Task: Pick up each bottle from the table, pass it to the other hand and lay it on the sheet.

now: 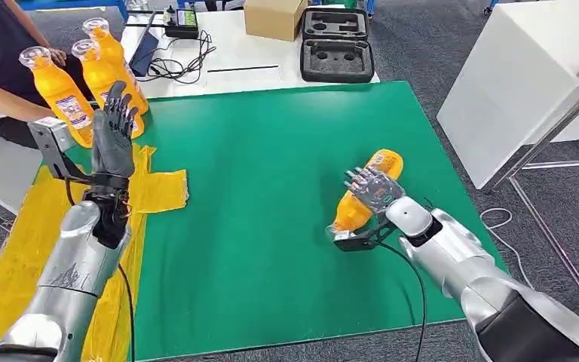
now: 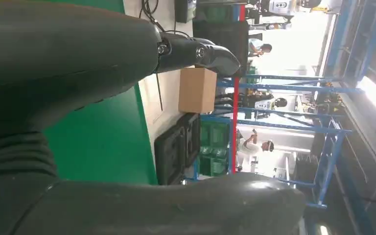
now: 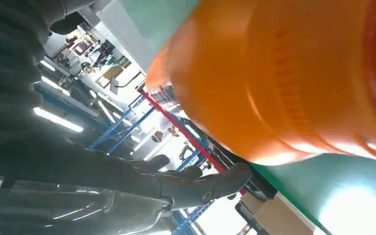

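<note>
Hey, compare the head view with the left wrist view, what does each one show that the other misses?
Head view alone: the right hand over the lying orange bottle, three upright bottles, the yellow sheet. Left wrist view alone: blue shelving behind the table. Shared: the left hand, open; the green mat; the cardboard box; the black foam case.

grey carpet floor point(image 1: 422, 45) surrounds a green-topped table point(image 1: 271, 196). behind it stands a white table point(image 1: 226, 75); a white cabinet point(image 1: 520, 83) sits to one side. blue shelving racks point(image 2: 293, 98) under bright ceiling lights.
</note>
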Motion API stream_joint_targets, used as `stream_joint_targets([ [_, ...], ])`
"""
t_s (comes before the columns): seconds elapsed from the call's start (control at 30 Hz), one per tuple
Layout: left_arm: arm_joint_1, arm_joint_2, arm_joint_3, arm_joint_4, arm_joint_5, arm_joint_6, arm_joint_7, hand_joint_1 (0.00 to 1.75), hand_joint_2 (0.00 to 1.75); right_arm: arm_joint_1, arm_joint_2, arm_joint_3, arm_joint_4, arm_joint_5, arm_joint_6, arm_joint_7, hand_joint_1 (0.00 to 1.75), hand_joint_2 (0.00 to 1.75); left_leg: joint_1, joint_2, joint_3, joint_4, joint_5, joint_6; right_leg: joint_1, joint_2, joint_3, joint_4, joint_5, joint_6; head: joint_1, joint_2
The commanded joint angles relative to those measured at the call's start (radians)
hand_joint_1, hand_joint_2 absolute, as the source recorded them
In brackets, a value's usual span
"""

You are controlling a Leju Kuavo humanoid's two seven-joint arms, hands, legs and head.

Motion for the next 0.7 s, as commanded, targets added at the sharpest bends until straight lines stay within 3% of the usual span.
stream_joint_targets([
  [0.03, -0.027, -0.003, 0.006, 0.016, 0.003, 0.002, 0.003, 0.00, 0.00, -0.028, 0.039, -0.008, 0.090, -0.006, 0.008, -0.013, 0.00, 1.75, 0.000, 0.000, 0.002, 0.001, -0.002, -0.001, 0.000, 0.000, 0.002, 0.000, -0.001, -0.002, 0.000, 0.000],
  [0.3, -0.022, -0.007, -0.008, 0.018, 0.003, 0.002, 0.004, 0.00, 0.00, -0.023, 0.060, -0.021, 0.113, -0.010, -0.010, -0.009, 0.00, 1.75, 0.001, -0.001, 0.003, 0.001, -0.002, -0.002, 0.001, 0.000, 0.003, 0.001, -0.002, -0.002, 0.000, 0.000],
  [0.63, 0.013, 0.006, 0.005, -0.020, 0.006, 0.002, 0.003, 0.00, 0.00, -0.025, 0.086, -0.065, 0.138, -0.050, 0.049, 0.002, 0.00, 1.75, 0.001, 0.000, 0.004, 0.001, -0.003, -0.002, 0.001, 0.001, 0.003, 0.001, -0.002, -0.003, 0.000, 0.000],
  [0.67, 0.009, 0.006, 0.003, -0.014, 0.007, 0.000, 0.003, 0.00, 0.00, -0.023, 0.081, -0.069, 0.139, -0.053, 0.052, 0.003, 0.45, 1.75, 0.001, -0.001, 0.002, 0.000, -0.001, -0.001, 0.001, 0.000, 0.002, 0.000, -0.001, -0.002, 0.000, 0.000],
  [0.7, 0.008, 0.005, 0.002, -0.014, 0.007, 0.000, 0.003, 0.00, 0.00, -0.021, 0.078, -0.070, 0.140, -0.054, 0.051, 0.004, 1.36, 1.75, 0.000, 0.000, 0.001, 0.000, -0.001, -0.001, 0.000, 0.000, 0.001, 0.000, -0.001, -0.001, 0.000, 0.000],
])
